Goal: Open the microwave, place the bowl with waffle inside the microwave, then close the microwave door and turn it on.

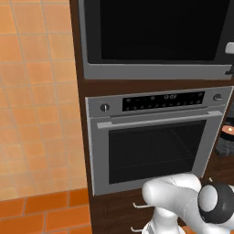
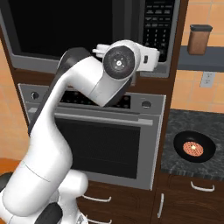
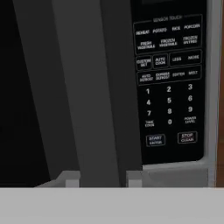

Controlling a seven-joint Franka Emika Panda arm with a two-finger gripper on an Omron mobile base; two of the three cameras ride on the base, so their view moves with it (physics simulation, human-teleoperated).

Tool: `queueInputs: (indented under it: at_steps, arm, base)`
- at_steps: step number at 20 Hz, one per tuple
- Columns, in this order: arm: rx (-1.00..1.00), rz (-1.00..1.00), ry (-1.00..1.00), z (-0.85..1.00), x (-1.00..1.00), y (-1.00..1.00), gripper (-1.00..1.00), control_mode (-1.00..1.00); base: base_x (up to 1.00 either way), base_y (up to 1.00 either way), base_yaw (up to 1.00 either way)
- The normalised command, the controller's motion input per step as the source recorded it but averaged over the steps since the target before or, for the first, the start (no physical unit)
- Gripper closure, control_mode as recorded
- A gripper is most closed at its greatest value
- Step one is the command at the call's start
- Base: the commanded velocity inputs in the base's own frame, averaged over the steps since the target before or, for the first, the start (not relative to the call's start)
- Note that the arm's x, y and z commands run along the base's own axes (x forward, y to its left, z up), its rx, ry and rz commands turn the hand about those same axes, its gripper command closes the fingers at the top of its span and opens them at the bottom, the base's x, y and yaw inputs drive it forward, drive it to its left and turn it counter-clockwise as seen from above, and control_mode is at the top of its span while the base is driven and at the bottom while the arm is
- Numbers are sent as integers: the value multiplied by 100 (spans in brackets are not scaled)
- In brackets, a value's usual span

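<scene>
**Supporting surfaces to my right of the oven column.**
A dark speckled counter (image 2: pixel 177 131) carried the black bowl (image 2: pixel 194 146), which sat directly on it with the waffle (image 2: pixel 193 149) lying flat inside; above, a grey shelf (image 2: pixel 192 59) bore an upright brown jar (image 2: pixel 199 39) with a dark lid.

The microwave door (image 2: pixel 74 30) stands shut across the upper frame, blocking the cavity. At lower right, the counter (image 2: pixel 175 164) lies open around the bowl (image 2: pixel 194 147), jar (image 2: pixel 199 39) shelved above.
</scene>
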Motion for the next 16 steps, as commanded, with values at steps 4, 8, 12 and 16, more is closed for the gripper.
queueInputs:
  at_steps: [4, 8, 12, 16]
  arm:
    - [-4, 0, -6, 0, -100, 19, 100, -100]
    - [-6, 0, -6, 0, -100, 36, 100, -100]
    - [-4, 0, -2, 0, -100, 33, 100, -100]
    - [-3, 0, 0, 0, -100, 34, 100, -100]
  base:
    - [0, 0, 0]
    - [0, 0, 0]
    - [0, 0, 0]
    - [0, 0, 0]
